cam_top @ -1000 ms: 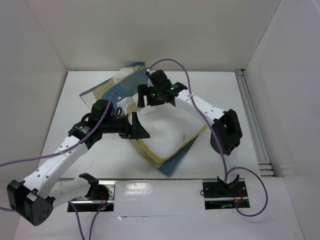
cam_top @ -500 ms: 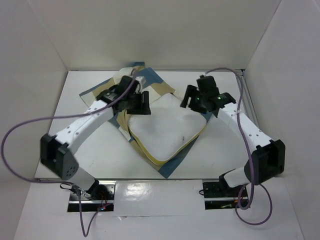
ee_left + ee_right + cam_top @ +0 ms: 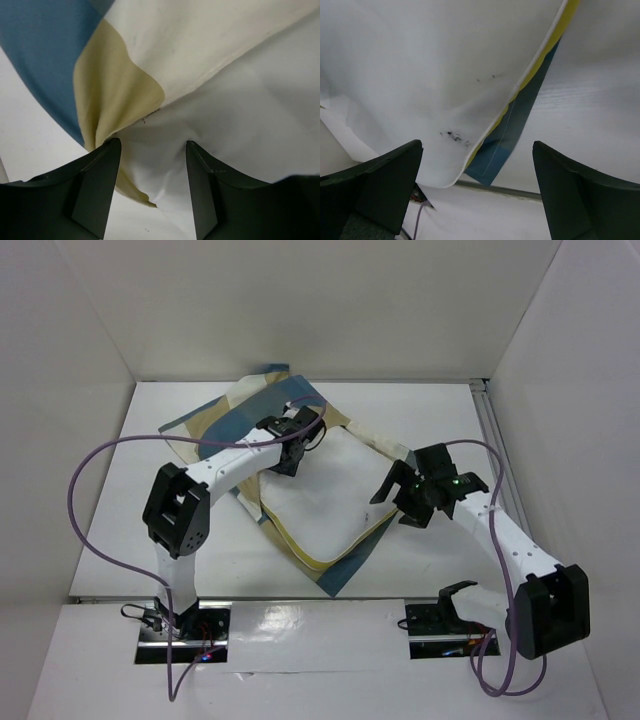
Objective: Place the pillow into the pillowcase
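The pillow (image 3: 325, 502) lies on the bench (image 3: 440, 420), partly over the checked pillowcase (image 3: 215, 425); left fingers (image 3: 97, 192) stand apart astride bunched cloth, seemingly gripping nothing, and right fingers (image 3: 382, 187) gape wide, empty

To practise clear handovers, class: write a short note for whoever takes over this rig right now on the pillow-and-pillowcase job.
Left gripper: jaws open, low over the pillowcase edge where it meets the pillow, holding nothing.
Right gripper: jaws open, above the pillow's yellow-piped right edge, holding nothing.
The pillow lies on the pillowcase, mostly bare; blue cloth shows beneath its near corner.
Done: little insertion, if any.
Left: grip the opening and draw the pillowcase over the pillow.
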`<state>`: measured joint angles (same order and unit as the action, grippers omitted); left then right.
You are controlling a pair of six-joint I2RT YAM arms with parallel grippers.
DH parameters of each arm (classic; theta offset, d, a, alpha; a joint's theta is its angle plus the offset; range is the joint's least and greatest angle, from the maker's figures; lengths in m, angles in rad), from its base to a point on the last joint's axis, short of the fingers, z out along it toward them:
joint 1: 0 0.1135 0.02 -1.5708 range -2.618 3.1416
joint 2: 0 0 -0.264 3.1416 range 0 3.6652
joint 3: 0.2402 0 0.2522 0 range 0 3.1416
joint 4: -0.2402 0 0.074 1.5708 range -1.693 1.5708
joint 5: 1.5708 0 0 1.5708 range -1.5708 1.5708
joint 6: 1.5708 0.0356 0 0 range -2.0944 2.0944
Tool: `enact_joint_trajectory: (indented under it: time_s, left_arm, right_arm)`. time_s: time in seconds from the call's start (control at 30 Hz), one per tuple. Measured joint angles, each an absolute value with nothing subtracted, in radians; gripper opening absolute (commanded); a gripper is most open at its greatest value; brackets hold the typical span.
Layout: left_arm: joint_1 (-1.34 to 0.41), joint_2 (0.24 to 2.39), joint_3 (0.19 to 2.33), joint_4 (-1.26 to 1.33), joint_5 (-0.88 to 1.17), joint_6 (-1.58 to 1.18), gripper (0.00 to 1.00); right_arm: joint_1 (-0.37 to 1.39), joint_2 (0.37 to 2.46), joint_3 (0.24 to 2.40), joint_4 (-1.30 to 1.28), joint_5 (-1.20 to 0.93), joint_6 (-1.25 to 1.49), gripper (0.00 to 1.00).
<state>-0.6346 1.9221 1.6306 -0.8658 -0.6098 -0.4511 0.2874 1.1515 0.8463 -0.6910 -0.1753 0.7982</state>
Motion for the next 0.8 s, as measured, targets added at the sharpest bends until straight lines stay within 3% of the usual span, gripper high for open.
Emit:
enact_joint_trajectory:
  time_s: [0.13, 0.23, 0.3, 0.37, 0.4, 0.43, 0.5, 0.63, 0.8]
  left_arm:
    - [-0.639, 1.923, 1.631, -0.862, -0.663, -0.443, 0.6]
    - [-0.653, 1.922, 1.631, -0.852, -0.686, -0.419, 0.39]
    - [-0.669, 1.913, 1.629, -0.84, -0.688, -0.398, 0.35]
    - [-0.691, 1.881, 1.609, -0.809, -0.674, -0.374, 0.43]
    - [-0.7, 1.856, 1.596, -0.794, -0.664, -0.364, 0.51]
    - [-0.707, 1.831, 1.588, -0.784, -0.652, -0.354, 0.71]
    - [-0.722, 1.787, 1.586, -0.762, -0.644, -0.337, 0.82]
    - [-0.703, 1.801, 1.648, -0.756, -0.668, -0.342, 0.9]
    - [-0.66, 1.954, 1.729, -0.758, -0.683, -0.313, 0.9]
  right_arm:
    - [0.287, 1.149, 0.796, -0.677, -0.218, 0.826, 0.98]
    - [0.287, 1.151, 0.79, -0.671, -0.232, 0.834, 0.99]
    - [0.287, 1.151, 0.79, -0.662, -0.239, 0.834, 0.99]
    - [0.287, 1.153, 0.79, -0.654, -0.244, 0.837, 0.99]
    - [0.287, 1.155, 0.79, -0.648, -0.245, 0.838, 0.99]
    - [0.287, 1.158, 0.79, -0.643, -0.247, 0.838, 0.99]
    - [0.287, 1.165, 0.79, -0.633, -0.252, 0.84, 0.99]
    - [0.287, 1.17, 0.785, -0.621, -0.253, 0.84, 0.99]
    - [0.287, 1.171, 0.775, -0.616, -0.268, 0.839, 0.99]
